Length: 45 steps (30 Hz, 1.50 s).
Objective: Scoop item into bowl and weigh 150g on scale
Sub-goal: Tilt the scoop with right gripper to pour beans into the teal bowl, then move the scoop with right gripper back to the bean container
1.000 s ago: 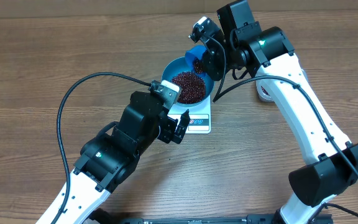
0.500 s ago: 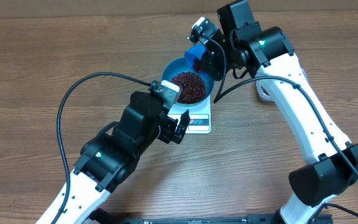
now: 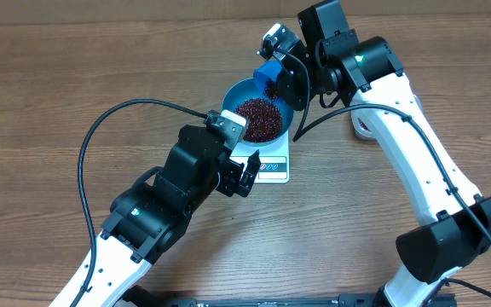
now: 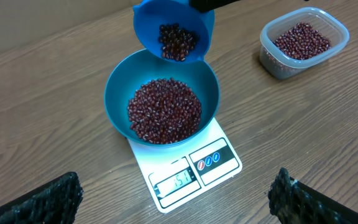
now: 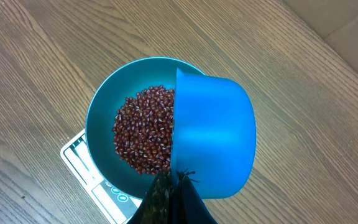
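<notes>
Left wrist: scale [image 4: 188, 171] display digits unreadable; right claw [image 5: 173, 186] grasps scoop [image 5: 213, 140], left claw [image 4: 176, 198] released.

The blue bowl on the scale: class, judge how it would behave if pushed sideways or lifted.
The bowl probably slides rather than tips: it sits wide on the smooth scale. Its heap of beans likely makes it bottom-heavy, yet loose beans would shift if tilted.
</notes>
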Each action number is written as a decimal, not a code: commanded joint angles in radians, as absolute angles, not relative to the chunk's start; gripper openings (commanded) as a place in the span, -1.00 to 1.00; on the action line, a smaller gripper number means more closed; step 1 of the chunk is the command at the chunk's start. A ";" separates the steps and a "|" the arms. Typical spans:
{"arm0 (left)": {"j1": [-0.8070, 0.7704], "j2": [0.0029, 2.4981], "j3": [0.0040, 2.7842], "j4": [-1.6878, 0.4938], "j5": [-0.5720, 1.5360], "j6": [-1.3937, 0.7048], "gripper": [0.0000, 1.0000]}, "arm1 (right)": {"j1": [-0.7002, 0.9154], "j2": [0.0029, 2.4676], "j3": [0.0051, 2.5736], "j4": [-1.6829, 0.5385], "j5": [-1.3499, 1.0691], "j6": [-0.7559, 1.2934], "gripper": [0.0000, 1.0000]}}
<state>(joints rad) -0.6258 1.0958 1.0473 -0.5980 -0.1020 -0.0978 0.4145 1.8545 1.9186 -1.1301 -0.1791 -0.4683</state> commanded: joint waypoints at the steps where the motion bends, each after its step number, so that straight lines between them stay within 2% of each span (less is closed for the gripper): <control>1: -0.621 1.093 1.046 -0.594 -0.111 -0.093 0.99 | 0.420 1.843 1.937 -1.127 -0.181 -0.472 -0.92; 8: -0.621 1.093 1.046 -0.595 -0.111 -0.093 0.99 | 0.420 1.843 1.937 -1.135 -0.274 -0.431 -0.92; 16: -0.621 1.093 1.046 -0.596 -0.111 -0.093 0.99 | 0.390 1.843 1.937 -1.127 -0.478 -0.276 -0.92; 26: -0.621 1.093 1.046 -0.596 -0.111 -0.093 0.99 | 0.253 1.843 1.937 -1.100 -0.624 -0.118 -0.92; 37: -0.621 1.093 1.046 -0.593 -0.111 -0.093 0.99 | -0.004 1.843 1.937 -1.106 -0.611 -0.112 -0.92; 41: -0.621 1.093 1.046 -0.593 -0.112 -0.093 0.99 | -0.081 1.843 1.937 -1.120 -0.489 -0.113 -0.92; 45: -0.621 1.093 1.046 -0.593 -0.112 -0.093 0.99 | -0.123 1.843 1.937 -1.158 -0.353 -0.200 -0.93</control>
